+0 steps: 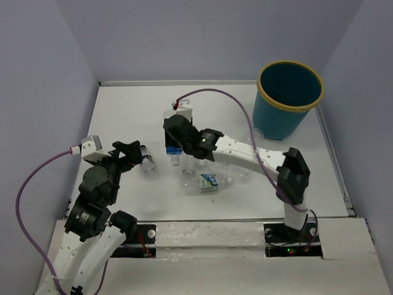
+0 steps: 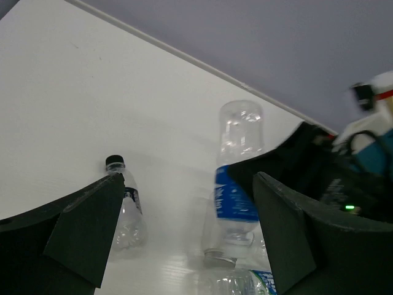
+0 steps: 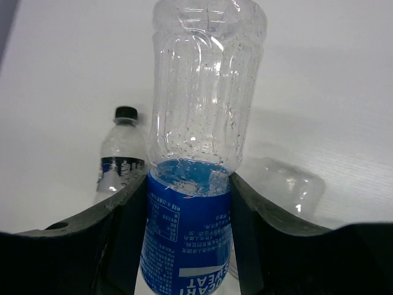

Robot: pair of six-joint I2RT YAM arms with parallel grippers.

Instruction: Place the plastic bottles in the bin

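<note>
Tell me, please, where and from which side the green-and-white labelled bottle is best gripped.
Grip the green-white label bottle at its labelled middle, from above, jaws closing across its width. It lies on its side, long axis left to right in the top view, so the middle likely gives a balanced hold.

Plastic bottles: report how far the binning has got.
Done: nothing shows inside the round teal bin. In hand: the right fingers clamp the blue-labelled clear bottle. Remaining: the black-capped clear bottle, the green-labelled one, more clear bottles beside it; left fingers open.
</note>
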